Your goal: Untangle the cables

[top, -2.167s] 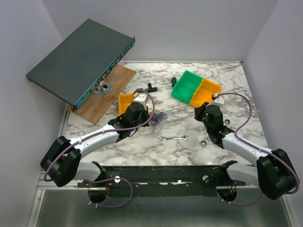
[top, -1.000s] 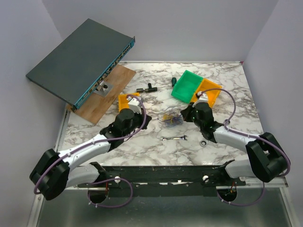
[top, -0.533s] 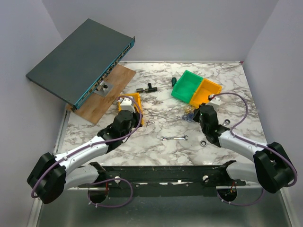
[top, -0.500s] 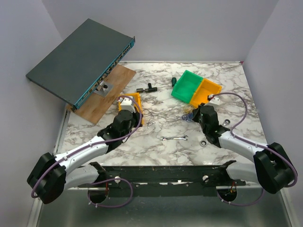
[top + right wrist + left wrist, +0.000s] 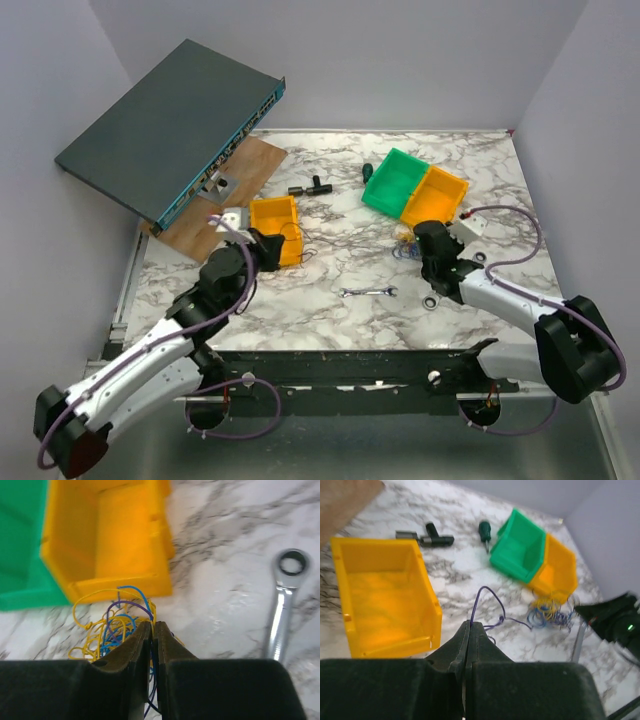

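Observation:
The cables are a small bunch of thin yellow, blue and purple wire loops [image 5: 403,243] lying on the marble table just in front of the orange bin [image 5: 437,195]. My right gripper [image 5: 411,243] is opening on strands of the bunch [image 5: 107,627], its jaws slightly apart [image 5: 154,625]. One purple cable [image 5: 487,597] hangs from my left gripper [image 5: 471,625], which is shut on its end. The left gripper [image 5: 272,252] sits beside the yellow bin [image 5: 275,215].
A silver wrench [image 5: 368,292] lies between the arms and another shows in the right wrist view [image 5: 280,615]. A green bin [image 5: 393,180] adjoins the orange one. A screwdriver [image 5: 367,172], black parts [image 5: 310,187], a network switch [image 5: 170,125] on a wooden board [image 5: 235,190] stand behind.
The right gripper carried the bunch from the table's middle to the right, by the orange bin. The left arm drew back left and nearer, pulling the purple cable out of the bunch.

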Robot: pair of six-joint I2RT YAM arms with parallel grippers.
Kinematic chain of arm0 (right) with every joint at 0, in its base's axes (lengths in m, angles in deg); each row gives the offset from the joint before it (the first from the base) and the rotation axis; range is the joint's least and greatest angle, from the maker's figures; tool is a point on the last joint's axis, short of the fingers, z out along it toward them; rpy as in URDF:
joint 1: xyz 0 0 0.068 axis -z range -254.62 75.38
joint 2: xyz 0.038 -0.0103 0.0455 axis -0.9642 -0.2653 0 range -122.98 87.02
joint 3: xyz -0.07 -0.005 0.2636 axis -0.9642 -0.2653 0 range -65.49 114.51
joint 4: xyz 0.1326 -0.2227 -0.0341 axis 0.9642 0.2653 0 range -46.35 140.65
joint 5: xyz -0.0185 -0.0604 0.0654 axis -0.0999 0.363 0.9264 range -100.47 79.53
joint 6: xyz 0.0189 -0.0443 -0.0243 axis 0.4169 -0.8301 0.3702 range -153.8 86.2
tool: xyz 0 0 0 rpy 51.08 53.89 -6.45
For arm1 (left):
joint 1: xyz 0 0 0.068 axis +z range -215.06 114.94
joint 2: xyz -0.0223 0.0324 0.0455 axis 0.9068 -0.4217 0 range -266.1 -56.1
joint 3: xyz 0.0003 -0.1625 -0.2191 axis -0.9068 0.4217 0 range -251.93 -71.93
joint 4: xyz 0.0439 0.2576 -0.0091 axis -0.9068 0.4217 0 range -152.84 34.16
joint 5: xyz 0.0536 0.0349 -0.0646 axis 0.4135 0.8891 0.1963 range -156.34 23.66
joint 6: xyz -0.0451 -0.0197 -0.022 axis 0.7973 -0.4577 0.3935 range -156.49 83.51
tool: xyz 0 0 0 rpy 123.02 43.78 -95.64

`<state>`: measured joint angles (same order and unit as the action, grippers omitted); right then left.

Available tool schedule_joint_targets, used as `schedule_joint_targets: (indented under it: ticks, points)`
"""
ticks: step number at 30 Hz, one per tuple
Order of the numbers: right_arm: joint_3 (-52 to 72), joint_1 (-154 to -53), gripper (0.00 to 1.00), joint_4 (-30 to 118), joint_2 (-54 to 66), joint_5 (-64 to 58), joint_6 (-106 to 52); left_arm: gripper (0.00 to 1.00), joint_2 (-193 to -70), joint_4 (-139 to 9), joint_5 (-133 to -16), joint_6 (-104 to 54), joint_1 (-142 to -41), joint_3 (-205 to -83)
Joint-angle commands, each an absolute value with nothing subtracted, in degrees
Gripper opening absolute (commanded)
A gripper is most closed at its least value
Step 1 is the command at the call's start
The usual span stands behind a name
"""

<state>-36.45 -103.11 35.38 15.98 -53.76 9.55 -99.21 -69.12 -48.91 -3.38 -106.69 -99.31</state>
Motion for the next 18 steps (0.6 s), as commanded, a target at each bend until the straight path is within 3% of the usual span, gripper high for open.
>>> schedule_joint_targets:
  ticks: [1, 8, 18]
  points:
    - [-31.6, -102.9, 0.18, 67.6, 14.3, -76.9, 45.1, 0.00, -86.0, -50.4, -32.7, 6.9, -106.4, -105.2]
    - [-32.9, -102.9, 0.17, 66.9, 16.1, -77.3, 45.7, 0.00, -75.6, -44.0, -25.4, 8.8, -106.0, -107.6]
    - [-35.3, -102.9, 0.13, 48.7, 17.8, -67.8, 22.7, 0.00, -88.9, -39.6, -32.8, 3.4, -105.6, -120.8]
